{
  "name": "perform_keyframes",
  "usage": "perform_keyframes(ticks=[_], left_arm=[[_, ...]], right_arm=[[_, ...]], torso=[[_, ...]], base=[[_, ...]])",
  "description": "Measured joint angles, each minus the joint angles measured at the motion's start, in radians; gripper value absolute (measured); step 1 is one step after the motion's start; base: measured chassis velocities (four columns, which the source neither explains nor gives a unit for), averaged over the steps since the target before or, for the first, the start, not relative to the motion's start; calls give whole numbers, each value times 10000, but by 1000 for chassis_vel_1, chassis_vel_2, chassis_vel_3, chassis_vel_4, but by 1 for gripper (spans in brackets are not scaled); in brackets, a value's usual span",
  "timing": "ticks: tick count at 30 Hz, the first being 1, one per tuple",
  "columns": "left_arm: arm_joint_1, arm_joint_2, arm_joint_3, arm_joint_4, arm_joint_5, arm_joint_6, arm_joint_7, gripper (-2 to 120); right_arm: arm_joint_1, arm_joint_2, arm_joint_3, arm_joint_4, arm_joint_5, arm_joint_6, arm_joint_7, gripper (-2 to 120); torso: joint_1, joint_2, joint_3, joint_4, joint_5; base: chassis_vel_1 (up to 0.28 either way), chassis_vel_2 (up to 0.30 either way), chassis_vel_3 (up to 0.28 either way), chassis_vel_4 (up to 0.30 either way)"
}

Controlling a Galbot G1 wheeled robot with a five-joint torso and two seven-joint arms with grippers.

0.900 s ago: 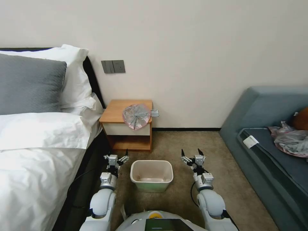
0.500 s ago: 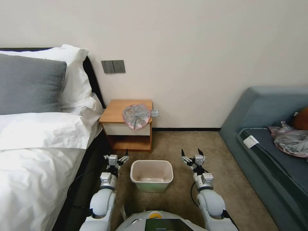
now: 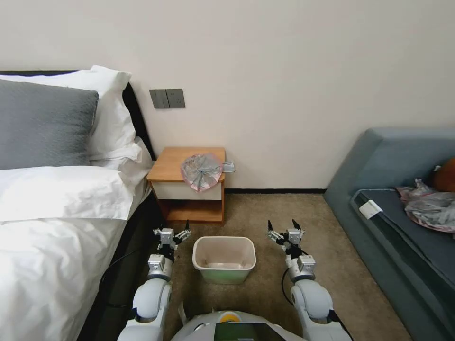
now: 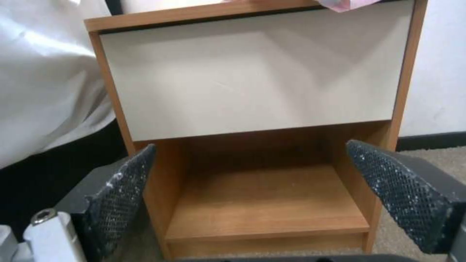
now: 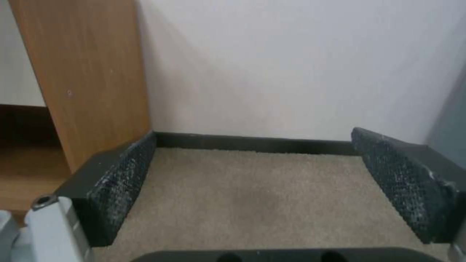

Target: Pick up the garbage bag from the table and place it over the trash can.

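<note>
My left gripper (image 3: 180, 230) and right gripper (image 3: 283, 227) hang spread wide, empty, flanking the smooth rounded bin (image 3: 224, 258) on nubby carpet. The crinkled bag (image 3: 202, 171) drapes over the wooden table's (image 3: 171, 163) front edge.

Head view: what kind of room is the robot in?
Most likely a bedroom, maybe in a hotel. There is a bed with white pillows, a small table beside it holding the garbage bag, and a blue-grey sofa across the carpet.
</note>
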Motion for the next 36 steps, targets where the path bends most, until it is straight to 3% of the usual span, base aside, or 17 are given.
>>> perform_keyframes(ticks=[29, 31, 34, 36], left_arm=[[9, -1, -20, -38, -7, 10, -4, 100], [36, -11, -80, -194, -28, 57, -19, 100], [197, -81, -496, -1184, -183, 376, -155, 100], [236, -98, -595, -1416, -222, 453, -188, 100]], right_arm=[[-33, 2, 5, 53, 0, -1, 5, 100], [-101, 20, 29, 209, -1, -5, 21, 100], [-526, 168, 205, 1211, -12, -74, 159, 100], [-625, 201, 246, 1443, -16, -94, 193, 100]], torso=[[0, -1, 0, 0, 0], [1, 0, 0, 1, -2], [0, 0, 0, 0, -1], [0, 0, 0, -1, -1]], base=[[0, 0, 0, 0], [0, 0, 0, 0], [0, 0, 0, 0], [0, 0, 0, 0]])
